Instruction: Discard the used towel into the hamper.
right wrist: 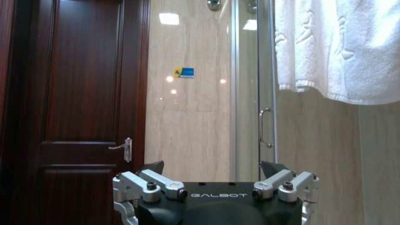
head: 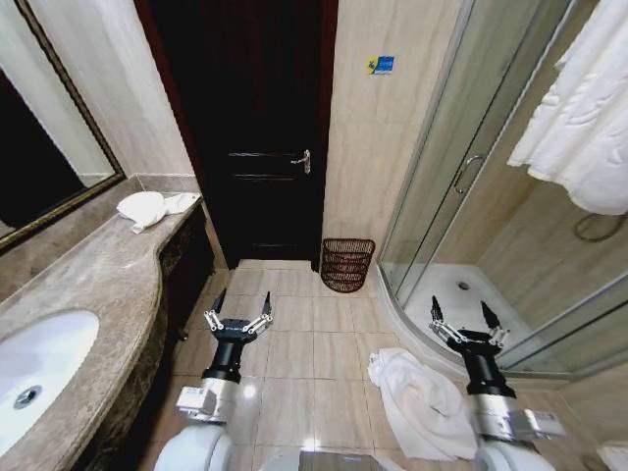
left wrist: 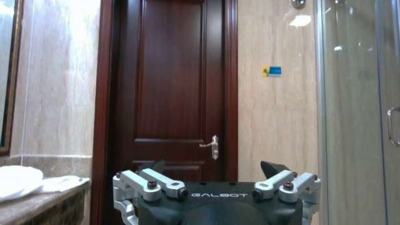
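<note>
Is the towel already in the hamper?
No; the towel lies crumpled on the floor tiles beside the right arm, apart from the hamper by the door.

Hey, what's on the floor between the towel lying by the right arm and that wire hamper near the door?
Nothing: in the head view, bare beige floor tiles separate the crumpled white towel from the hamper.

The tiled floor (head: pixel 294 353) carries a crumpled white towel (head: pixel 422 397) near the shower base, and the wire hamper (head: pixel 347 264) stands against the wall beside the dark door, well apart.
</note>
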Controlling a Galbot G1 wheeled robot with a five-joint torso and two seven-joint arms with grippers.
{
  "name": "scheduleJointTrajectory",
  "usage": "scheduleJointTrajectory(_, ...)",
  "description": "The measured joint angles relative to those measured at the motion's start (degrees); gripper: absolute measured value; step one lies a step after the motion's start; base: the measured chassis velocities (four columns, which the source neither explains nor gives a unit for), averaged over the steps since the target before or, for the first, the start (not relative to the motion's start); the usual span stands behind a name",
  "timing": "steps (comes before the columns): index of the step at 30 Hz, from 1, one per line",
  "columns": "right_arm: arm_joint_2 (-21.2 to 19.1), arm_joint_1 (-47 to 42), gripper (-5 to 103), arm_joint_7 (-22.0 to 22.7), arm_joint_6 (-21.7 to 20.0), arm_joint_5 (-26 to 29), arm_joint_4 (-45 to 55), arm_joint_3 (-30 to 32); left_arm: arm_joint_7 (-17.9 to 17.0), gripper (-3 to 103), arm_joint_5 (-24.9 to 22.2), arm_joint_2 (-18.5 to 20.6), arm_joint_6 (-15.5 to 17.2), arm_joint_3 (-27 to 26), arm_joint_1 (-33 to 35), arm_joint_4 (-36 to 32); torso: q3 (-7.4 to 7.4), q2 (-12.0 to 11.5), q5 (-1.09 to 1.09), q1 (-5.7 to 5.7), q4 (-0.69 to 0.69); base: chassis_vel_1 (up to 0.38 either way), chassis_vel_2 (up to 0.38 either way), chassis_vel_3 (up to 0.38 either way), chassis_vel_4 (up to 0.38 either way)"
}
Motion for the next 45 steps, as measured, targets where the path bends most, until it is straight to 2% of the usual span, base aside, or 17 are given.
scheduleJointTrajectory(12, -0.1, -0.2, 100, -0.2, -1.5, 0.9, 1.6, -0.3, -0.4, 100, 0.5, 0.0, -1.0, -0.1, -0.3, 0.1, 0.0, 0.0, 0.0, 0.0, 0.0, 0.0, 0.0, 0.0, 0.0)
scheduleJointTrajectory(24, 0.0, -0.5, 100, -1.0, -1.9, 0.9, 1.8, 0.2, -1.3, 100, 0.0, 0.0, 0.0, 1.0, -0.3, 1.2, 0.0, 0.0, 0.0, 0.0, 0.0, 0.0, 0.0, 0.0, 0.0)
scheduleJointTrajectory(29, 0.3, -0.7, 100, -1.3, -1.7, 0.8, 1.9, 0.2, -1.1, 100, -1.8, 0.0, -0.7, 0.7, -0.7, 1.2, 0.0, 0.0, 0.0, 0.0, 0.0, 0.0, 0.0, 0.0, 0.0)
scheduleJointTrajectory(34, 0.5, -0.7, 100, -1.4, -1.4, 0.6, 2.0, 0.1, -0.9, 100, -1.8, 0.0, -1.0, 0.7, -0.8, 1.3, 0.0, 0.0, 0.0, 0.0, 0.0, 0.0, 0.0, 0.0, 0.0)
scheduleJointTrajectory(37, 0.6, -0.6, 100, -1.6, -1.3, 0.5, 2.1, -0.1, -0.2, 100, -1.8, 0.0, -2.6, 0.6, -1.0, 2.0, 0.0, 0.0, 0.0, 0.0, 0.0, 0.0, 0.0, 0.0, 0.0)
scheduleJointTrajectory(45, 0.8, -0.6, 100, -1.8, -0.8, 0.5, 1.8, -0.2, -0.2, 100, -1.6, 0.0, -3.1, 0.6, -1.2, 2.4, 0.0, 0.0, 0.0, 0.0, 0.0, 0.0, 0.0, 0.0, 0.0)
